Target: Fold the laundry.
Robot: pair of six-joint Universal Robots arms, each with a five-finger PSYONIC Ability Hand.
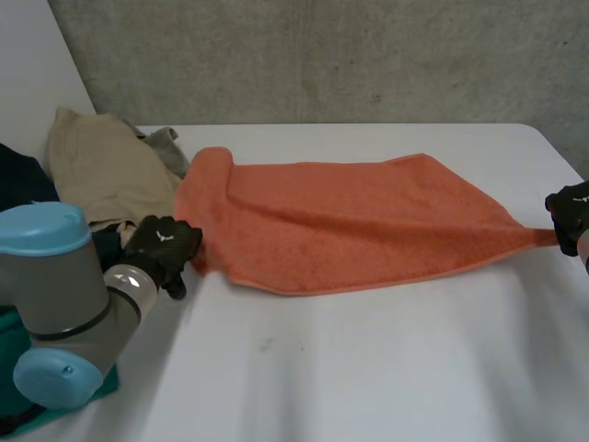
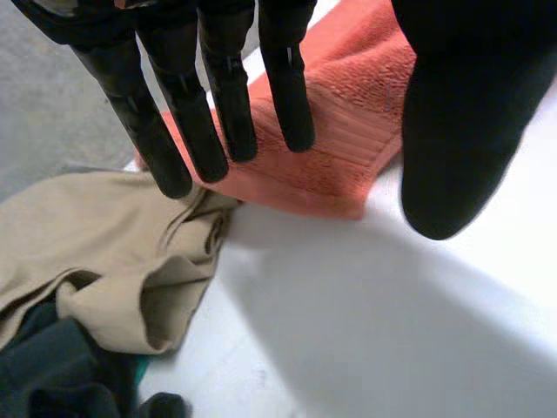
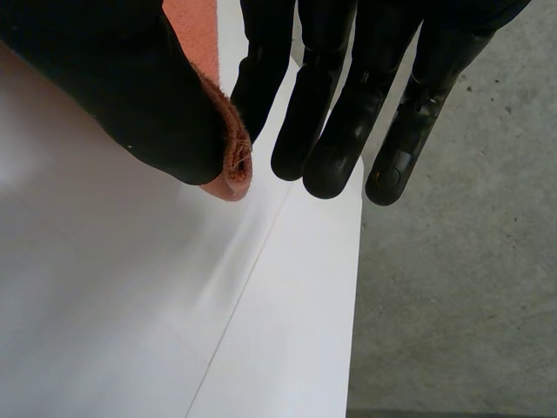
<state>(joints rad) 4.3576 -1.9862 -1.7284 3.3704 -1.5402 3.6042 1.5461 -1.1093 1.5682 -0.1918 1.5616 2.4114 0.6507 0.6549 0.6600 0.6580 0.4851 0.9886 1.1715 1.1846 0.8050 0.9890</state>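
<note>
Towel [image 1: 350, 221], orange terry, on white desk [image 1: 368, 368] | right hand [image 1: 571, 216] pinching corner | left hand [image 1: 164, 247] fingers [image 2: 226, 96] straight, empty | risk: thin pinch may slip.

The left hand [image 2: 222, 87] is held open, fingers straight and thumb set apart, over a corner of the orange towel [image 2: 348, 131], which is laid on the white table [image 2: 392, 331] just beside a crumpled beige garment [image 2: 78, 252] heaped with dark clothes [image 2: 52, 374].

Orange terry towel [image 1: 350, 221] stretched flat across white table [image 1: 368, 368], right corner drawn taut.
</note>
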